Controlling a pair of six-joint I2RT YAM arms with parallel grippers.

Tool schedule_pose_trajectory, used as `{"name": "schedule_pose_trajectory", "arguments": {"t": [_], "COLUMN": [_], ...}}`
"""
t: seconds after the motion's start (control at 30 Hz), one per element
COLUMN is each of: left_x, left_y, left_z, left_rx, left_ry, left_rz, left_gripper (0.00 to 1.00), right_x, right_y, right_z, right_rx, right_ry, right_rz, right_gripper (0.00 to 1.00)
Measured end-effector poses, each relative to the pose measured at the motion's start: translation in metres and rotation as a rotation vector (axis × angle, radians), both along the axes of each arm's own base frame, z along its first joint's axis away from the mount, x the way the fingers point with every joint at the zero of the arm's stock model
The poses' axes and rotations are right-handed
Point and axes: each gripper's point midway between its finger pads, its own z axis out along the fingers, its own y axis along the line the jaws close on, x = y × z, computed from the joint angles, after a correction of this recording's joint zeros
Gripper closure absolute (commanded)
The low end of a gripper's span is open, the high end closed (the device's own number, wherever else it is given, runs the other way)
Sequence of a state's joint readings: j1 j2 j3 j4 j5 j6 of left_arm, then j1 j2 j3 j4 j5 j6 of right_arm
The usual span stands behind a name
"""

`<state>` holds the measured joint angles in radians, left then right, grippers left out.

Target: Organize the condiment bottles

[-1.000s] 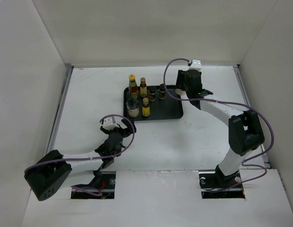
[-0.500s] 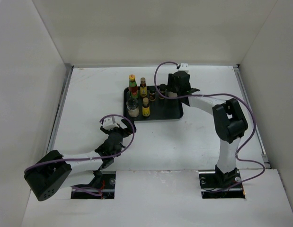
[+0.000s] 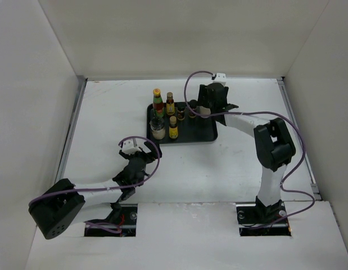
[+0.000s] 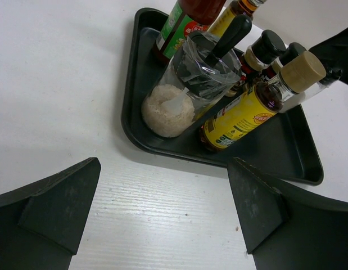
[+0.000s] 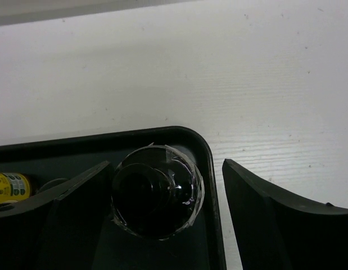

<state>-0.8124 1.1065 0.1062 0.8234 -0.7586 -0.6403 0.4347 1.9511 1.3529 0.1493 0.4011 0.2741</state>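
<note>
Several condiment bottles stand in the left part of the black tray (image 3: 199, 131): a red bottle with a yellow cap (image 3: 158, 103), a yellow-labelled one (image 3: 173, 128), and a jar of whitish grains (image 3: 158, 130). My right gripper (image 3: 203, 107) is open over the tray's far right corner. In the right wrist view its jaws (image 5: 166, 164) straddle a dark-capped jar (image 5: 157, 191) that stands by the tray rim (image 5: 212, 169). My left gripper (image 3: 139, 160) is open and empty above the table, short of the tray. The left wrist view shows the grain jar (image 4: 174, 95) and a yellow-labelled bottle (image 4: 241, 115).
White walls enclose the table on three sides. The tray's near right part (image 3: 204, 134) holds no bottles. Two small dark-capped bottles (image 3: 180, 111) stand in the tray's back row. White table surface lies between my left gripper and the tray's near edge (image 4: 179, 152).
My right gripper has swung left from beside the tray's right edge to over its far right corner, around the dark-capped jar. The left arm has not moved.
</note>
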Motion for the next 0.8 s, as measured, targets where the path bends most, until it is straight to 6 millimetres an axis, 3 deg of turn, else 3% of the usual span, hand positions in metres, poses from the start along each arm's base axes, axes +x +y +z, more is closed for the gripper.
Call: {"name": "schedule_pose_trajectory", "arguments": {"t": [0.23, 0.37, 0.47, 0.6, 0.8], "left_x": [0.0, 0.0, 0.001, 0.002, -0.005], "left_y": [-0.001, -0.001, -0.006, -0.014, -0.028], "left_z": [0.006, 0.007, 0.011, 0.02, 0.024], "left_rx": [-0.015, -0.016, -0.016, -0.019, 0.008], "left_ry": [-0.014, -0.016, -0.022, -0.039, -0.04], "left_rz": [-0.003, -0.005, -0.02, -0.041, -0.099], "left_gripper": [0.0, 0.0, 0.0, 0.0, 0.0], "right_x": [-0.014, -0.043, -0.074, -0.116, -0.161], "right_y": [-0.005, -0.012, -0.025, -0.046, -0.068], "right_z": [0.06, 0.098, 0.116, 0.106, 0.035], "right_rx": [0.042, 0.08, 0.116, 0.16, 0.174], "right_ry": [-0.102, -0.171, -0.221, -0.244, -0.138], "right_rz": [-0.017, -0.017, -0.026, -0.05, -0.089], "right_gripper": [0.0, 0.0, 0.0, 0.0, 0.0]}}
